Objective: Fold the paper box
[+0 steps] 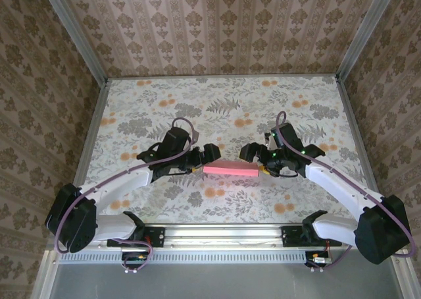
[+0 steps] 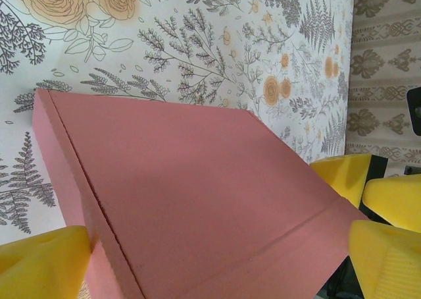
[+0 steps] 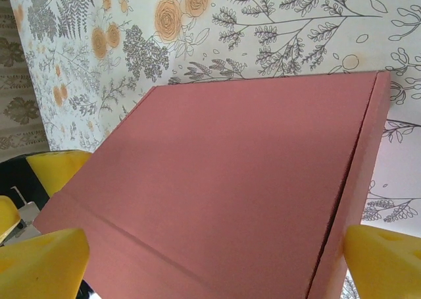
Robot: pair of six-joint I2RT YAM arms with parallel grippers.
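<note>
Two pincers meet at mid-worktop [image 1: 217,108] with the paper box [image 1: 230,170] between them. Its long axis runs left to right, so the left pincer [image 1: 207,159] has one end and the right pincer [image 1: 258,162] the other, neither arm the nearer. Each is spread wide, only its outer yellow pad at the side wall at its own end, and does not clamp the box. The wrist views show thin, matte pink cardboard, already closed into a shallow rectangle, with a scored crease near one end and a narrow side wall.
</note>
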